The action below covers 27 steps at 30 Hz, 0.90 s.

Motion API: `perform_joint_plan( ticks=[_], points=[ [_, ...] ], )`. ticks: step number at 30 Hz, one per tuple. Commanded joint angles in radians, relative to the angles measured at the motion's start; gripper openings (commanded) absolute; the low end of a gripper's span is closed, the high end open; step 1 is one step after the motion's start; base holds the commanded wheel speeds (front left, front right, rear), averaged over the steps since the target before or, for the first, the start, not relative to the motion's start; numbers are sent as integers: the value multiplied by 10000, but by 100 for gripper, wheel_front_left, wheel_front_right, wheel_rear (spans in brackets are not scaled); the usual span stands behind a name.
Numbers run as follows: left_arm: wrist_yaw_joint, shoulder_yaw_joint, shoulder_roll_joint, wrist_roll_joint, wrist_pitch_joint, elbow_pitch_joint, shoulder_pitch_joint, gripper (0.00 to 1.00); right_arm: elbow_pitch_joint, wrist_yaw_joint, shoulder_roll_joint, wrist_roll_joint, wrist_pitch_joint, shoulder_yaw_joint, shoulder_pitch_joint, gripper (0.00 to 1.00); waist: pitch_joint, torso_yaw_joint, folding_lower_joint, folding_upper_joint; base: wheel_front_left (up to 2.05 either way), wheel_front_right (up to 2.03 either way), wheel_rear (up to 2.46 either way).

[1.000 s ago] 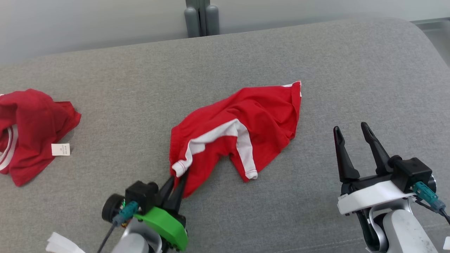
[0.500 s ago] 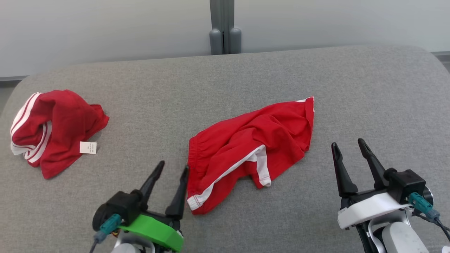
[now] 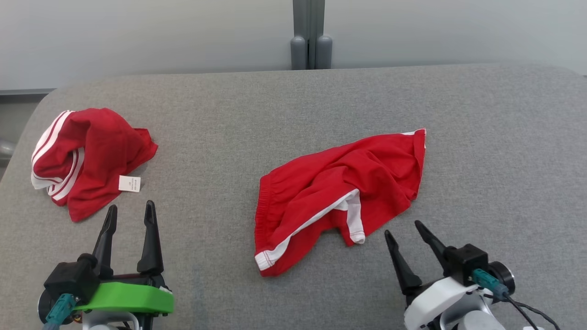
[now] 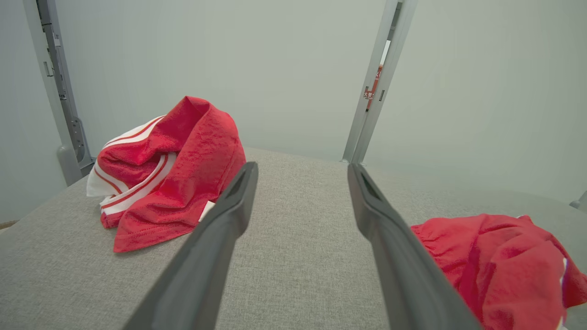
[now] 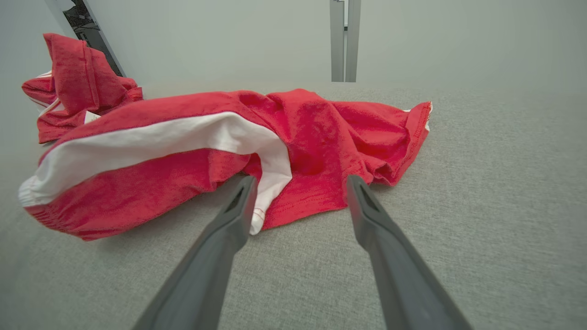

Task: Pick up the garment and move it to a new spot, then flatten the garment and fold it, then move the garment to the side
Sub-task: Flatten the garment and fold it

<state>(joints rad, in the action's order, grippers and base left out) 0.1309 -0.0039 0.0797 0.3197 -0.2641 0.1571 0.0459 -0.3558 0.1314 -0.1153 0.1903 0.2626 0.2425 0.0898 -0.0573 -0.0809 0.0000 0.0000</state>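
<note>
Status: the garment (image 3: 339,183) is lying crumpled mid-table, slightly right of centre, with the red side up and white trim running along the near-left edge. No lettering or number is showing. It's bunched, with one white-edged hem flapping toward the near side.

The left gripper (image 3: 130,206) is sitting near-left, jaws wide and holding nothing. It's well apart from the garment and closer to a second red garment (image 3: 87,156) with white stripes and a label (image 3: 129,183), heaped at the far left.

The right gripper (image 3: 403,228) is sitting near-right, jaws wide and empty, fingers pointing at the garment's near hem. It's close, but I can't tell whether it's touching.

Progress, my read: nobody is holding the garment, and it's resting on open grey table (image 3: 220,114), so the pick-and-relocate part is looking done. Flattening has barely started, since most of the folds and creases are still there. Folding and moving it aside are also pending, so most of the task is remaining.

Next is probably the right arm going for the near white-edged hem to spread it out.
</note>
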Motion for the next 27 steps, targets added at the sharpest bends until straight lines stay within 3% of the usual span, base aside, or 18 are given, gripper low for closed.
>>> perform_joint_plan(
  ticks=[1, 7, 13, 14, 15, 16, 17, 21, 27],
  points=[
    [-5, 126, -33, -64, -1, -42, -172, 100, -219, -15, 51, 118, 32, 244, 203, 100, -114, -117, 0, 0, 0, 0, 0],
    [-5, 175, -165, -146, -1, -20, -30, 100, -1513, -15, 249, 198, 32, 1142, 1008, 100, -330, -393, 0, 0, 0, 0, 0],
    [-6, 104, -225, -138, -1, 25, 198, 100, -2758, -15, 374, 159, 32, 1345, 1749, 100, -527, -593, 0, 0, 0, 0, 0],
    [-6, 99, -233, -133, -1, 26, 221, 100, -2898, -15, 395, 183, 32, 1338, 1816, 83, -547, -606, 0, 0, 0, 0, 0],
    [-6, 95, -244, -128, -1, 28, 244, 100, -3029, -15, 413, 217, 32, 1328, 1903, 43, -583, -617, 0, 0, 0, 0, 0],
    [-5, 97, -252, -121, -1, 26, 267, 100, -3101, -15, 427, 246, 32, 1299, 1984, 25, -606, -622, 0, 0, 0, 0, 0],
    [-6, 106, -257, -109, -1, 26, 289, 100, -3174, -15, 443, 257, 32, 1260, 2062, 0, -633, -626, 0, 0, 0, 0, 0],
    [-6, 173, -272, -83, -1, 49, 314, 100, -3289, -15, 453, 327, 32, 1150, 2207, 0, -667, -548, 0, 0, 0, 0, 0],
    [-6, 284, -282, -69, -1, 127, 65, 100, -2388, -15, -41, 147, 32, 405, 1593, 0, -423, -207, 0, 0, 0, 0, 0]
  ],
)
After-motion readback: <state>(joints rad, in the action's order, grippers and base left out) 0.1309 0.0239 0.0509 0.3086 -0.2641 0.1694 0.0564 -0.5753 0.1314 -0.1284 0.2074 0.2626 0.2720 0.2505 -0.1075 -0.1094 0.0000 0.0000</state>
